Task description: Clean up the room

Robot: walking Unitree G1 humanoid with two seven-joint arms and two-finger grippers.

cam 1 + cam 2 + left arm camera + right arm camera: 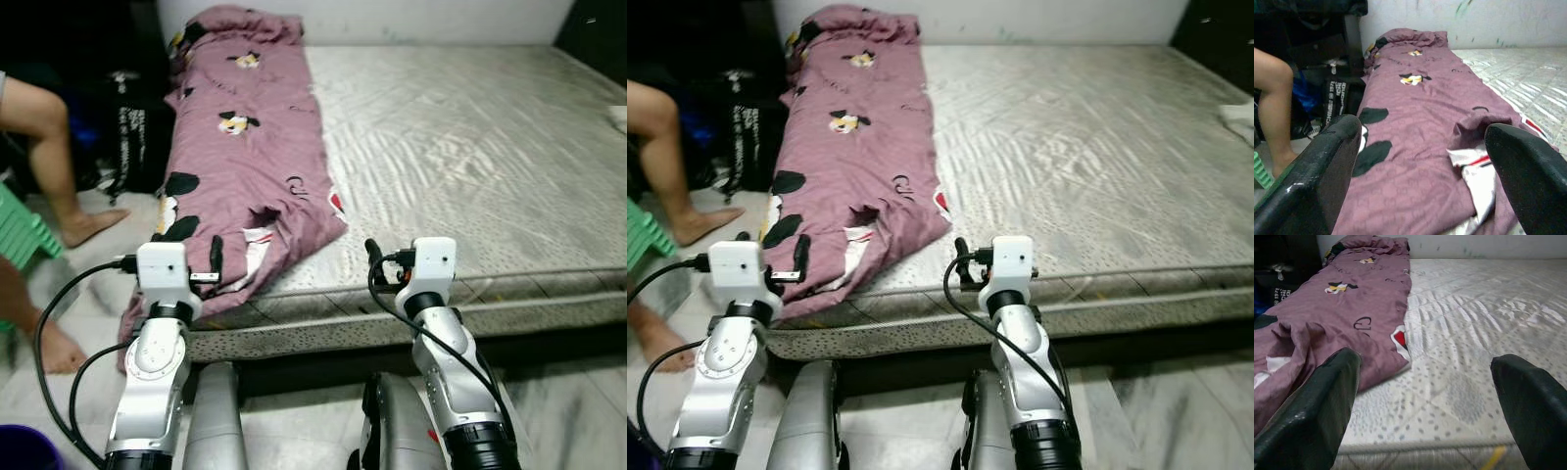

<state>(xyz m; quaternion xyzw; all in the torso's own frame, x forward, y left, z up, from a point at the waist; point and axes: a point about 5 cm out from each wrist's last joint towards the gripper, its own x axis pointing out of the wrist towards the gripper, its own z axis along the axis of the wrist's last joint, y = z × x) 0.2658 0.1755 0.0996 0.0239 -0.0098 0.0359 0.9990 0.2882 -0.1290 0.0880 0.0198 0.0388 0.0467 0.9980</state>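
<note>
Blanket [250,147] overhanging mattress [470,147], end hidden

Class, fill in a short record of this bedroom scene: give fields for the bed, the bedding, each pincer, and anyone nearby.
Bed: bare mattress, low on the floor
Bedding: purple blanket lying along the mattress's left side, its near end hanging over the edge
Left pincer: open, at the blanket's near end
Right pincer: open, at the mattress's front edge
Person: bare legs to the left of the bed

Rumpled mauve cartoon-print blanket [250,147] along the bare grey mattress's [470,147] left edge, corner overhanging.
</note>
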